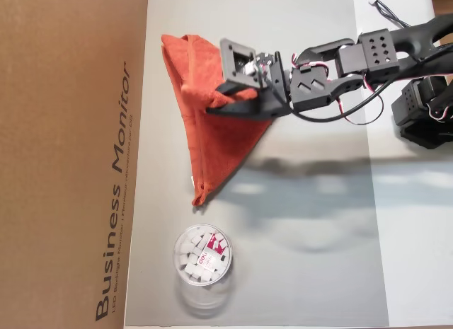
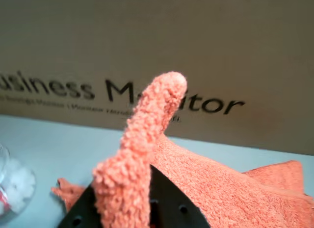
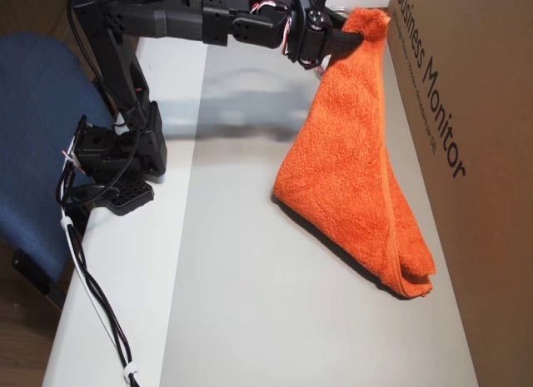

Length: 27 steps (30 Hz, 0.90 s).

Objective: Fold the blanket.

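cardboard box point(image 1: 71, 159), clear tub point(image 1: 202, 257), perhaps holding erasers

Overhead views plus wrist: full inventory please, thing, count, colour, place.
blanket: one, orange-red, one corner lifted in the gripper, the rest draped down to the grey mat.
tub: one, clear, white pieces inside, on the mat below the blanket in an overhead view.
cardboard box: one, brown, printed "Business Monitor", along the mat's edge.
mat: one, grey, on the white table.
chair: one, blue, beside the table.
arm: one, black, reaching over the mat.
gripper: one, black, closed on the blanket's corner.
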Available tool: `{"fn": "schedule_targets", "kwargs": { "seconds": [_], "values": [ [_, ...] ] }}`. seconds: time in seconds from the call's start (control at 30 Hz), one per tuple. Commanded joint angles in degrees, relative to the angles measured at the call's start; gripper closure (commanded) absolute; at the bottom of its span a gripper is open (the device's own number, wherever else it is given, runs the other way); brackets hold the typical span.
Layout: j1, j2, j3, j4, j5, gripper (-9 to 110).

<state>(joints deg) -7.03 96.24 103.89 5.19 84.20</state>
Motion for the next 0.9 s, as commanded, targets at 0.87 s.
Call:
{"fn": "schedule_targets", "kwargs": {
  "seconds": [0.87],
  "values": [
    [-8.1, -22.1, -3.3, -14.9, -11.4, 102]
  ]
}}
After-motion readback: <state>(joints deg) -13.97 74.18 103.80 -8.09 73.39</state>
